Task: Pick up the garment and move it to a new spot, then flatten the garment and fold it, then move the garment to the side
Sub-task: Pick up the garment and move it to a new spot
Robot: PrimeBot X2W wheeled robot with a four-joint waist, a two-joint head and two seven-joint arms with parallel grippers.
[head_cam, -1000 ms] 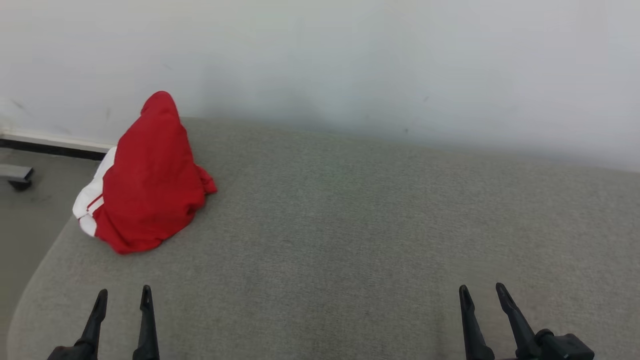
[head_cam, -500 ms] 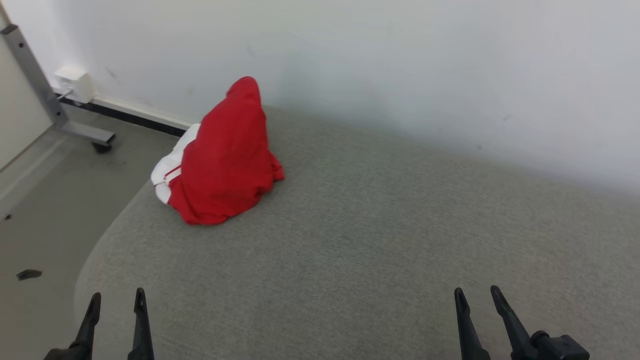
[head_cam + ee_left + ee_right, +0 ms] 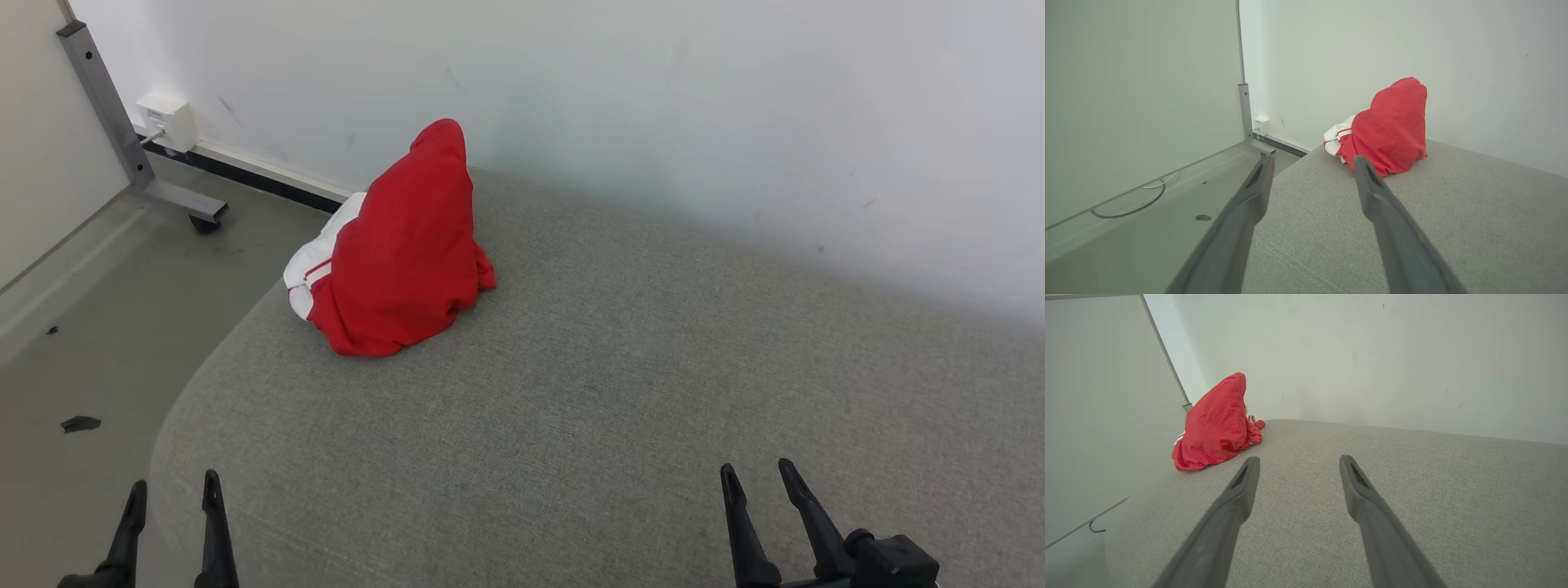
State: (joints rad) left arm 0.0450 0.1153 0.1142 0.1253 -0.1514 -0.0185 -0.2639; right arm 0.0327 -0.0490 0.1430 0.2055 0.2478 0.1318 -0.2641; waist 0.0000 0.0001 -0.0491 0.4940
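Nearest, lower left: left gripper (image 3: pixel 175 482), fingers spread wide, gripping nothing. Hangs over the left edge of the cushion (image 3: pixel 612 392) (one finger above the fabric, the other above the floor (image 3: pixel 98 327)). Lower right: right gripper (image 3: pixel 755 465), likewise spread and empty, above bare grey weave, well apart from the left one. Just past the left gripper, on the floor: a small dark scrap (image 3: pixel 80 424).

Farther up, at the cushion's far left corner: garment (image 3: pixel 400 261), red, piled into a pointed heap. Spills a white striped part toward the left edge. Sits well apart from both grippers, peak close to the wall (image 3: pixel 653 98).

Beyond the heap, on the floor: a grey metal leg (image 3: pixel 175 200) on a castor, post rising slantwise. Next to the post, low on the wall: a white box (image 3: pixel 167 120) above a dark skirting strip (image 3: pixel 245 173). Farthest back: pale wall, lightly scuffed.
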